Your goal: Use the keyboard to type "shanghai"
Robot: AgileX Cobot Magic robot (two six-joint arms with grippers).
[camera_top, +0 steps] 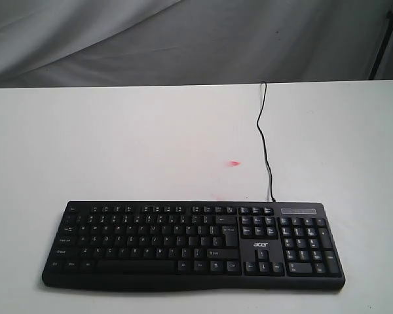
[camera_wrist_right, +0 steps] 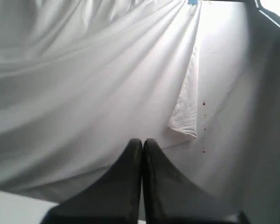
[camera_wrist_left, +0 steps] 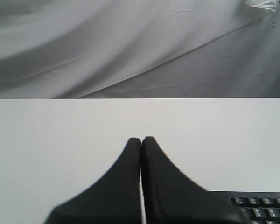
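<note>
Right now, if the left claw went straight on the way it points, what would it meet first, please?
Probably the white table, else the grey cloth beyond; depth is unclear. The keyboard lies off that line.

A white table (camera_top: 118, 144) is carrying a small red smear (camera_top: 234, 163) near its middle, and a wrinkled white cloth (camera_top: 183, 39) is hanging behind it.

One brand name can be read: a white logo (camera_top: 260, 244) spelling "acer" in lower-case letters is printed on the black keyboard (camera_top: 134, 266), above the arrow keys (camera_top: 262, 267) and beside the number pad (camera_top: 304, 245). White legends are seen on the keys, but they are too small and blurred to be read.
</note>
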